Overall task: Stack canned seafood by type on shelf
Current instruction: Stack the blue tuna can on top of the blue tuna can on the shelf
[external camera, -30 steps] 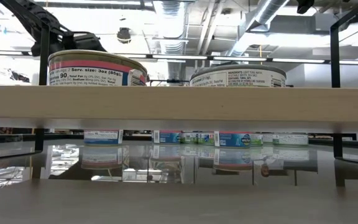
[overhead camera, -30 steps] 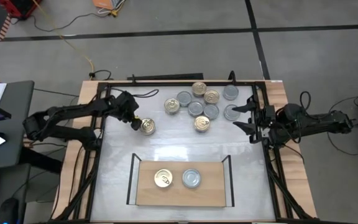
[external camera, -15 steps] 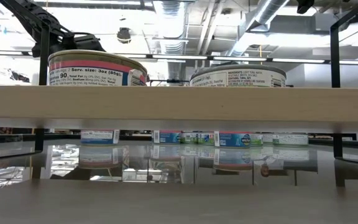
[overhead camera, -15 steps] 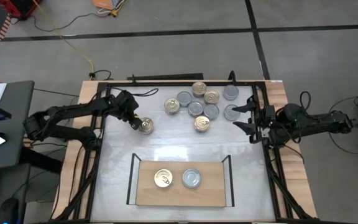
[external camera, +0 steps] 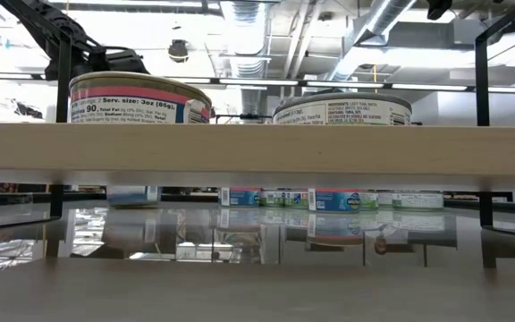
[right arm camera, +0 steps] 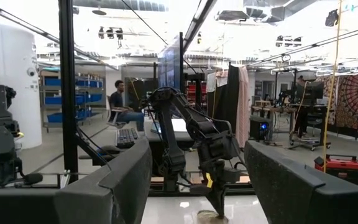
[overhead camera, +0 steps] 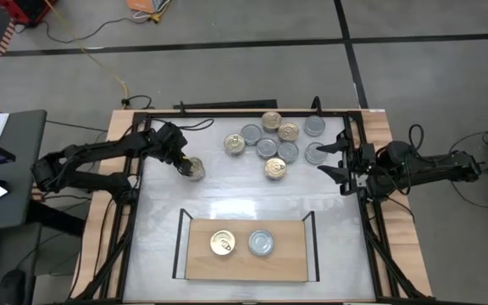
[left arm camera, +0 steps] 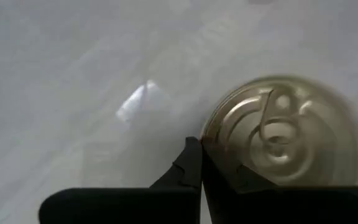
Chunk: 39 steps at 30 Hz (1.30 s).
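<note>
My left gripper (overhead camera: 185,163) is shut at the table's far left, its tips beside a gold-lidded can (overhead camera: 195,169) that stands on the white tabletop. That can shows blurred in the left wrist view (left arm camera: 284,130). The wooden shelf (overhead camera: 286,258) at the near middle carries one gold-lidded can (overhead camera: 223,243) and one silver-lidded can (overhead camera: 261,243). Several more cans (overhead camera: 269,140) cluster at the far middle. My right gripper (overhead camera: 333,159) waits open above the table's right edge. My left gripper has its shut fingertips (left arm camera: 191,155) against the gold-lidded can's rim (left arm camera: 209,138), on the can's left side, with nothing between the fingers. The fingers slant down from the table's far left. The can stays on the tabletop.
Black frame rails run along the table's left, right and far edges. Thin black uprights (overhead camera: 179,241) stand at both ends of the shelf. Bare tabletop (overhead camera: 244,199) lies between the shelf and the can cluster. A person sits in the room behind, far from the table.
My left gripper has shut beside the gold-lidded can while staying in place. The can has slid a little toward the table's left and far edges, close against the fingertips. My right arm has kept still.
</note>
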### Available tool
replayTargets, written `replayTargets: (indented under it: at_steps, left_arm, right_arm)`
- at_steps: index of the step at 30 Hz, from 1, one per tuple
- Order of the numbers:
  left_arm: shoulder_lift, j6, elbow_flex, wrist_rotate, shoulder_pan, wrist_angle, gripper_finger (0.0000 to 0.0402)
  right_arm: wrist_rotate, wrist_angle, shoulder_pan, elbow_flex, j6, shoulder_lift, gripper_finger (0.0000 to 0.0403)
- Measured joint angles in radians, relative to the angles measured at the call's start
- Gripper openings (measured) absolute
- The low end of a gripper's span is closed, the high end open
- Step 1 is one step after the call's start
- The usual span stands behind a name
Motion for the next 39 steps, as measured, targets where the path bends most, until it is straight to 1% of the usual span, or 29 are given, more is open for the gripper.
replayTargets:
  at_steps: [4,8,21,24,27,34,36,39]
  left_arm:
    - [0.004,0.01,-0.006,-0.014,0.037,-0.032,0.0]
    - [0.003,0.031,-0.004,-0.008,0.062,-0.016,0.0]
    - [-0.004,0.056,0.009,-0.021,0.064,-0.053,0.0003]
    - [-0.019,0.059,0.023,-0.01,0.033,0.01,0.0003]
    - [-0.019,0.035,0.027,-0.045,-0.01,0.049,0.0003]
    - [0.037,0.071,0.027,-0.082,-0.088,0.146,0.0004]
    - [0.061,0.094,0.027,-0.109,-0.109,0.16,0.0004]
    - [0.092,0.107,0.033,-0.17,-0.127,0.138,0.0004]
  right_arm:
    - [0.0,0.0,0.0,0.0,0.0,0.0,0.0282]
    - [0.0,0.0,0.0,0.0,0.0,0.0,0.0282]
    - [0.0,0.0,0.0,0.0,0.0,0.0,0.0282]
    - [0.0,0.001,0.0,0.0,0.0,0.0,0.0282]
    - [0.0,0.007,0.0,0.0,0.0,0.0,0.0282]
    - [0.0,0.009,0.0,0.0,0.0,0.0,0.0282]
    - [0.0,0.009,0.0,0.0,0.0,0.0,0.0282]
    - [0.0,0.008,0.0,0.0,0.0,0.0,0.0282]
